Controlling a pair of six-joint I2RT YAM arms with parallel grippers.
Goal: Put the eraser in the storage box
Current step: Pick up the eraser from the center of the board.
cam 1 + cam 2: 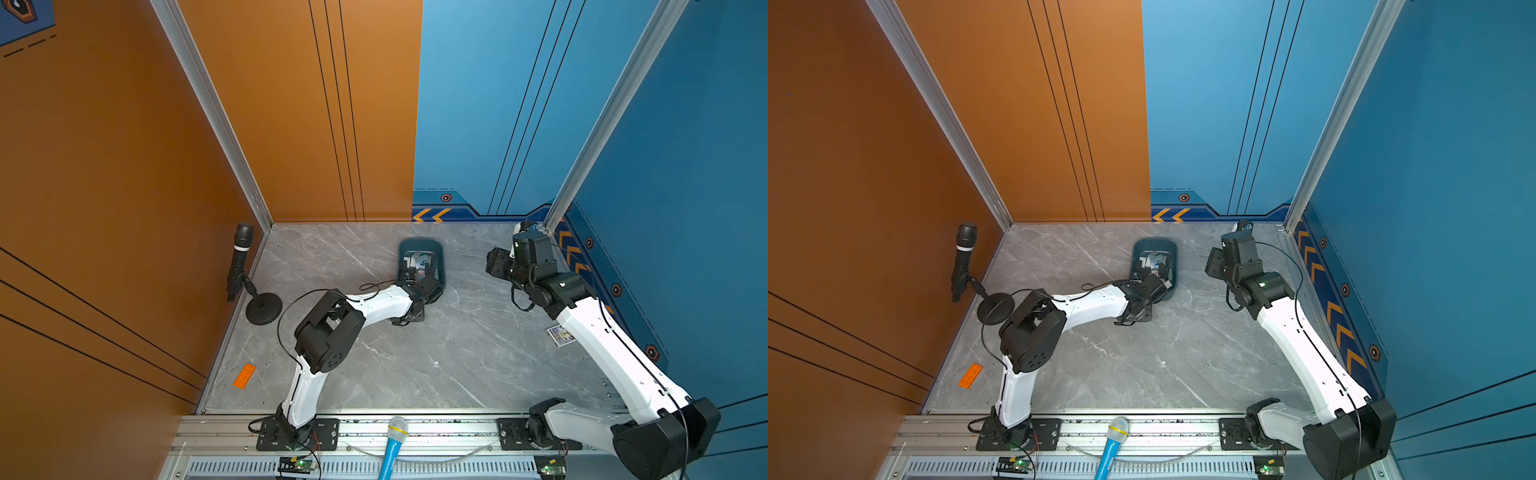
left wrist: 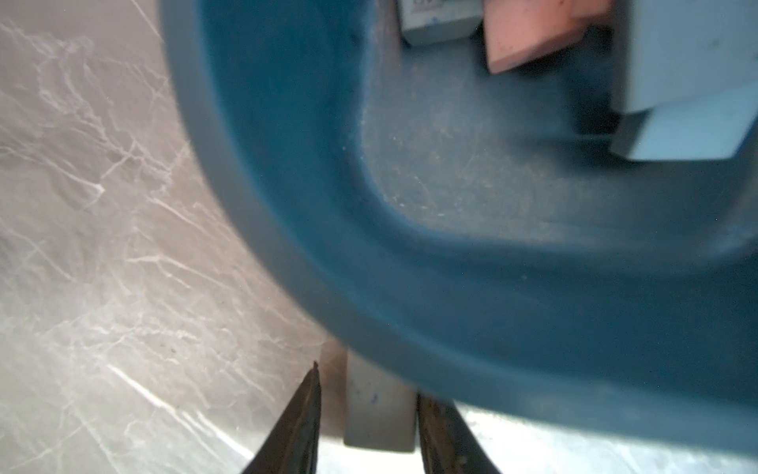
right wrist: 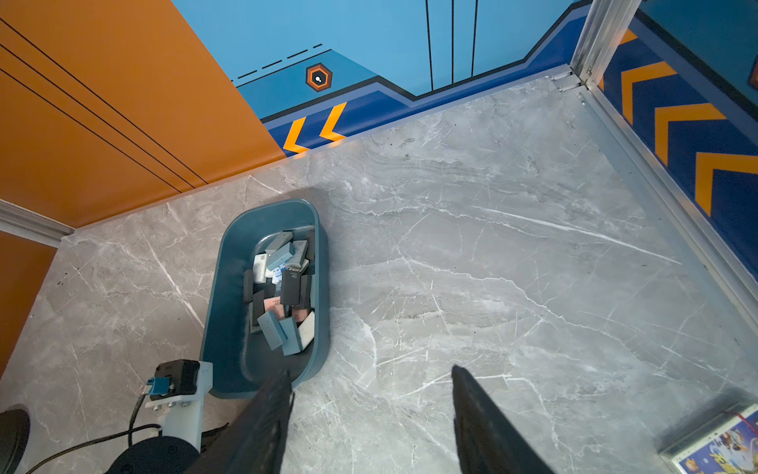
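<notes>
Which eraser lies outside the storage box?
The pale grey eraser between the fingers of the left gripper, just outside the storage box rim; the other erasers lie inside it.

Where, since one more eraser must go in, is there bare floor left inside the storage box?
Bare floor lies at the storage box's rounded end nearest the left arm, bordered by its wall and the pale blue erasers. Beyond them the eraser pile crowds the rest.
</notes>
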